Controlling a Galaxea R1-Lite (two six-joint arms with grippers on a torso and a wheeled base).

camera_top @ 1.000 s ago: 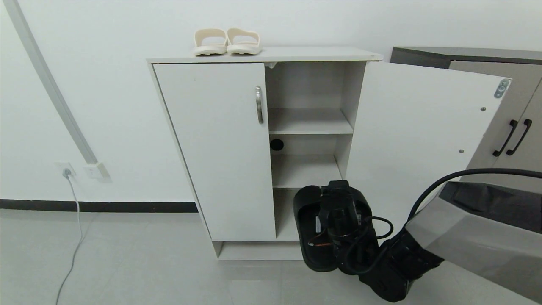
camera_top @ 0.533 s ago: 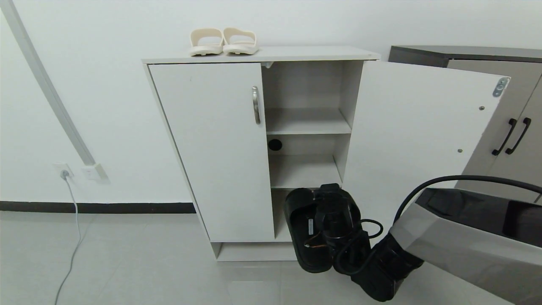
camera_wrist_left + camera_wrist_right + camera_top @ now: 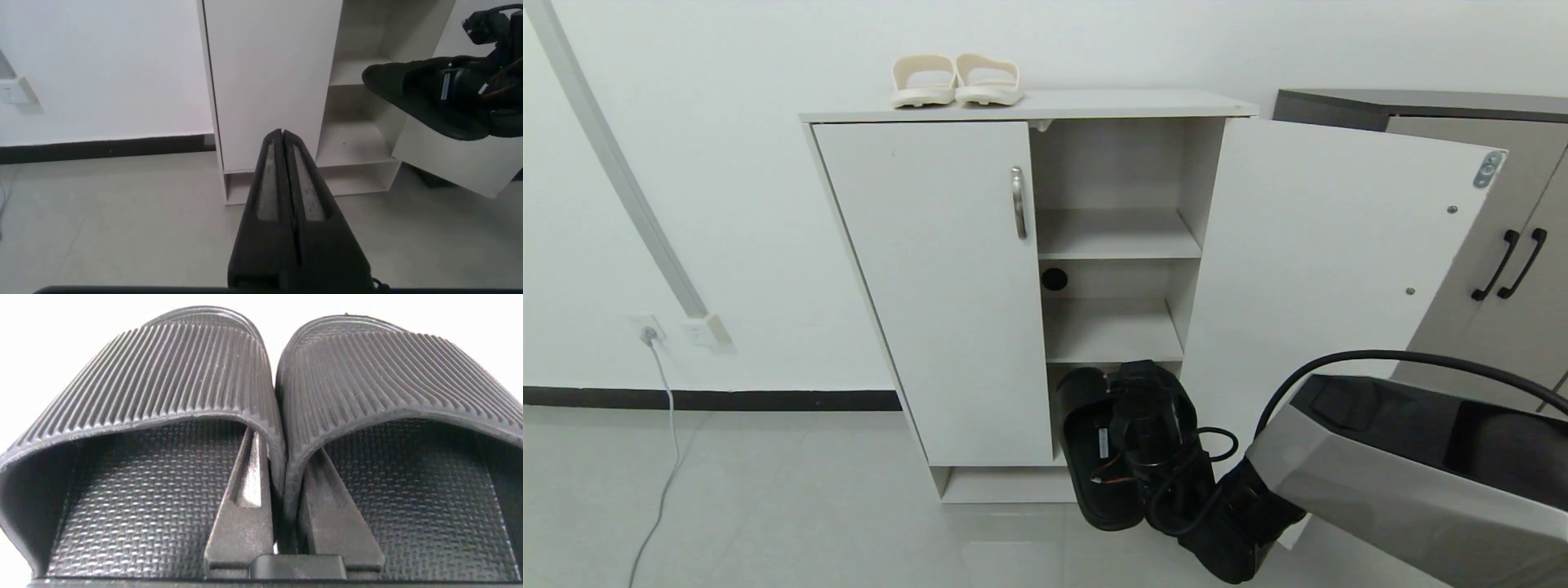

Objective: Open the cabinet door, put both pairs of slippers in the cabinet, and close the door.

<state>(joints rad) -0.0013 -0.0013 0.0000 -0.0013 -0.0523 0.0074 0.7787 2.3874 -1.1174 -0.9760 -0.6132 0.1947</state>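
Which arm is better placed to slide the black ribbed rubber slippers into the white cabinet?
Right. The right gripper holds the black ribbed slippers at the open lowest compartment of the white cabinet; the left gripper hangs shut, empty, farther back.

**Blind spots on my screens**

The shut left door hides that half of the cabinet from me; in the head view the black slippers and right arm cover most of its bottom compartment; on the right wrist view the straps swallow the fingertips of the right pincer, and the frame crops the rest of the slippers.
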